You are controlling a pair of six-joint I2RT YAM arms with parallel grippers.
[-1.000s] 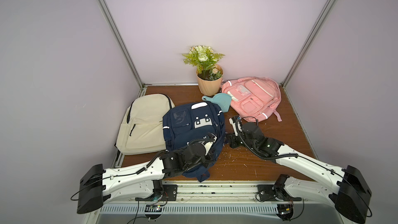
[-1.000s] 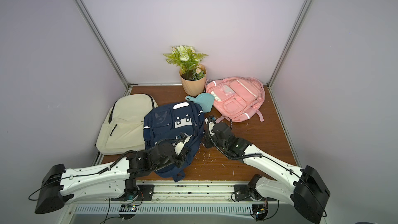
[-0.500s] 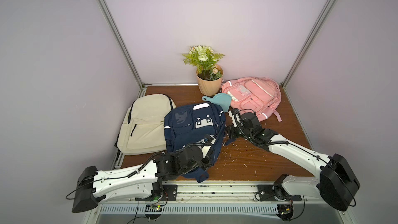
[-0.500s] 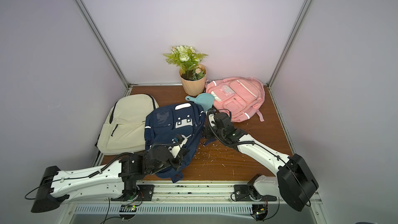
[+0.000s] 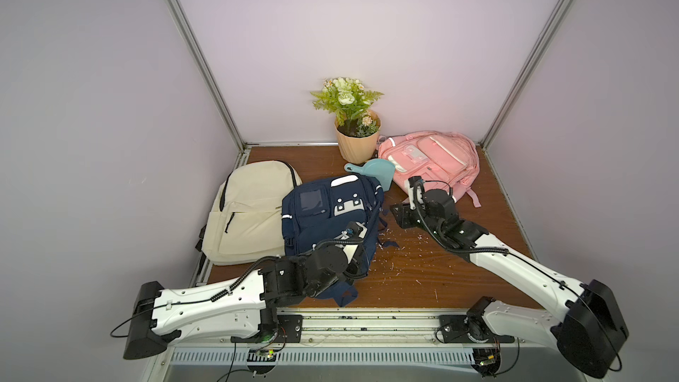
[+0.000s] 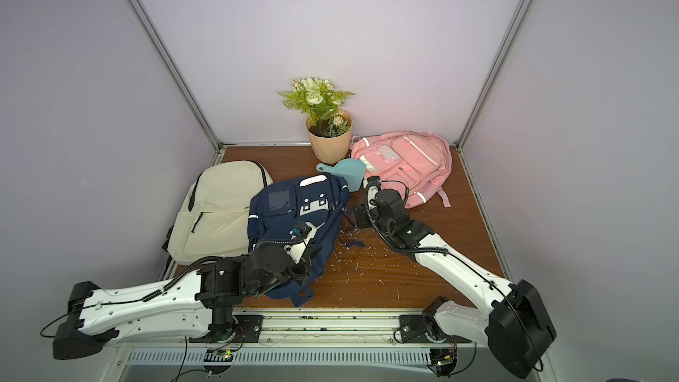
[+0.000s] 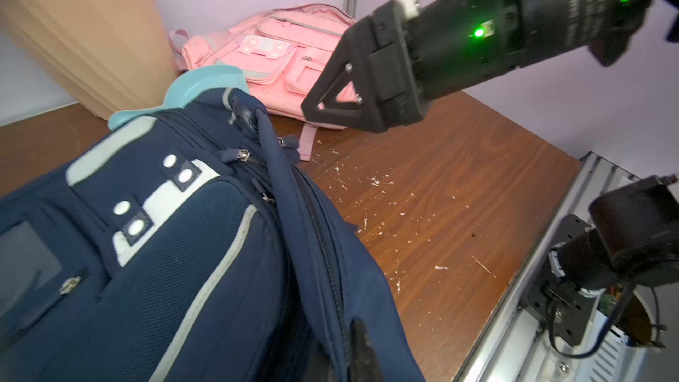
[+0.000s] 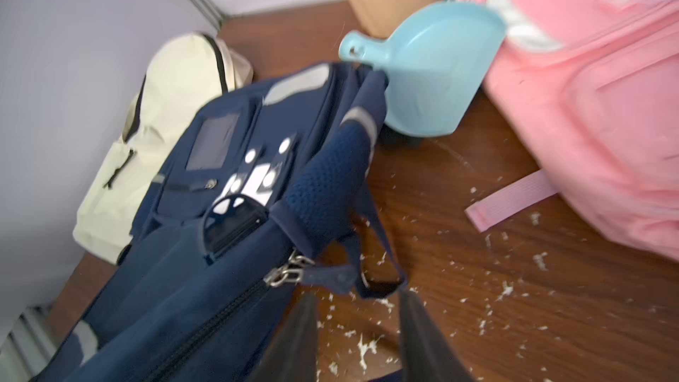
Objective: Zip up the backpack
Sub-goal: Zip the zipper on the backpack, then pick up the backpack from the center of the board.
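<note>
navy backpack (image 8: pixel 183 288) cut off and blurred, plant pot (image 7: pixel 92 42) cropped

Nothing is reading clearly anywhere. White lettering is running along the right arm's black wrist housing (image 7: pixel 582 5) in the left wrist view, too blurred to make out; the navy backpack (image 5: pixel 323 211) is showing no legible label.

Both top views look from high above the near edge, down toward the far wall, and they share the whole table (image 5: pixel 422 288) with my two arms. My left wrist camera sits very close over the navy backpack (image 7: pixel 183 251) and faces far right. My right wrist camera, also close, faces far left. Both wrist views share the blue dustpan (image 8: pixel 433 79).
</note>
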